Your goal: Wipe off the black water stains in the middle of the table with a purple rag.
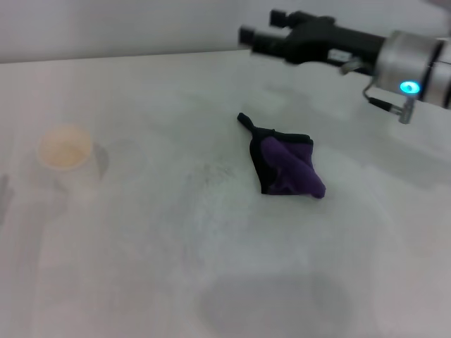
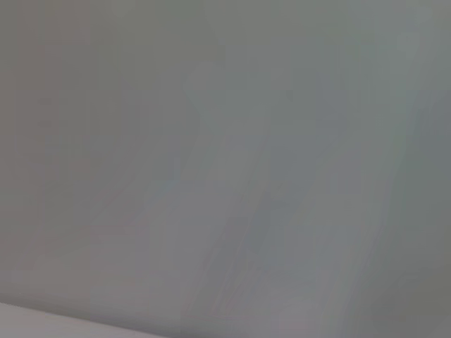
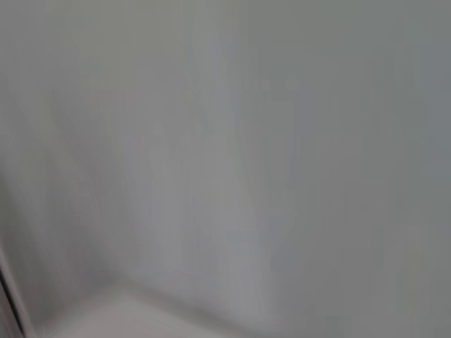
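Note:
The purple rag (image 1: 287, 165) lies crumpled near the middle of the white table (image 1: 176, 267), its thin black tail pointing to the far left. No black water stains show; only faint grey smudges (image 1: 213, 172) mark the table just left of the rag. My right gripper (image 1: 262, 27) hovers above the table's far edge, beyond the rag and apart from it. Its black fingers point left and are open, with nothing between them. Both wrist views show only a blank grey surface. The left gripper is out of sight.
A white paper cup (image 1: 65, 151) stands at the left of the table, well away from the rag. The right arm's silver wrist (image 1: 416, 67) with a lit blue ring reaches in from the upper right.

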### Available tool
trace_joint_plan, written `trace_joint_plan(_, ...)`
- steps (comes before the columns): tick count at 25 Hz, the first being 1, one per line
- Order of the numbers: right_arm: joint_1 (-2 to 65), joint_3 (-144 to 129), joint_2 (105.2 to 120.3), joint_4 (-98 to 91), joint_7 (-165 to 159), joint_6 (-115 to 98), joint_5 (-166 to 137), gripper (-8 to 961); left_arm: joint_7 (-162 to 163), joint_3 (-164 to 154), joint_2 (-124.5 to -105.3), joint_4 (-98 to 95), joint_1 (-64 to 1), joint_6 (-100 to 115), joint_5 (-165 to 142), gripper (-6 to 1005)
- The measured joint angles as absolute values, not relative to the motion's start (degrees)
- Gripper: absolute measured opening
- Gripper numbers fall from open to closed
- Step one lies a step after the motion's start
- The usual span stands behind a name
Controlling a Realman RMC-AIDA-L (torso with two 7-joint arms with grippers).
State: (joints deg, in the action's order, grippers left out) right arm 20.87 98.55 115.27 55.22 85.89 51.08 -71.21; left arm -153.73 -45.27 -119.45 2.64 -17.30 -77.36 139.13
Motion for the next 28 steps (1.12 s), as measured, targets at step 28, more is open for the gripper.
trace_joint_plan(28,21.5,105.0,115.93,17.9,154.9,44.6,-18.9,874,-153.7,-45.3,-119.54,3.0,-18.0,-78.1,141.2,888)
